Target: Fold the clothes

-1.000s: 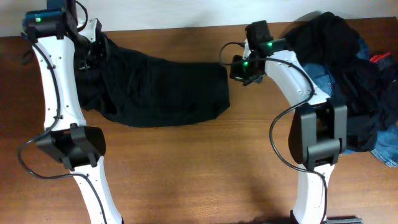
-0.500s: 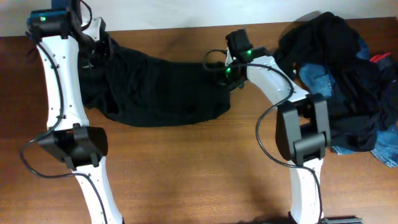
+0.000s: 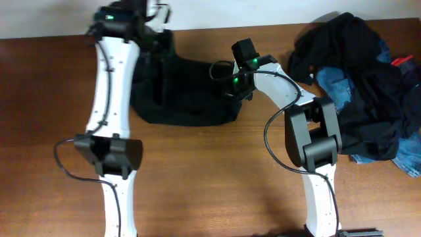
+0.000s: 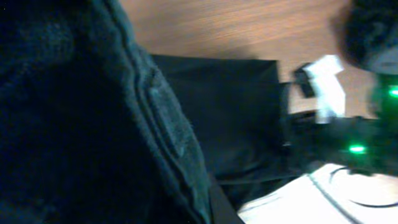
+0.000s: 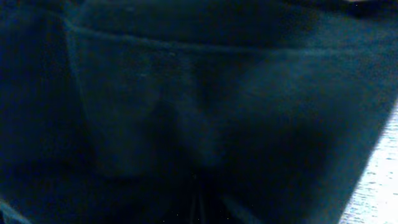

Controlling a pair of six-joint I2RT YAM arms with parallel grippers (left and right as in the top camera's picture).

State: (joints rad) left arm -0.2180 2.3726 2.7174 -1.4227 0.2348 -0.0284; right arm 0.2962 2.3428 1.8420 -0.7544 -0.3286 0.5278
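Observation:
A black garment (image 3: 187, 92) lies at the table's back middle, and its left part is lifted and bunched. My left gripper (image 3: 155, 27) is at the garment's raised upper left end and holds it. Dark fabric (image 4: 74, 124) fills most of the left wrist view and hides the fingers. My right gripper (image 3: 234, 81) is at the garment's right edge. The right wrist view shows mostly dark fabric (image 5: 186, 112) close up, and the jaws are hidden. A pile of clothes at the right holds black pieces (image 3: 342, 39), blue denim jeans (image 3: 337, 85) and a red-and-grey piece (image 3: 403, 63).
The wooden table (image 3: 210, 178) shows bare wood in front of the garment and at the left. The right arm's white link with green lights (image 4: 354, 149) shows in the left wrist view, near the garment's far edge. The clothes pile reaches the table's right edge.
My left gripper has moved right, carrying the garment's left end, so the garment is narrower and bunched. My right gripper has moved left and down onto the garment's right edge.

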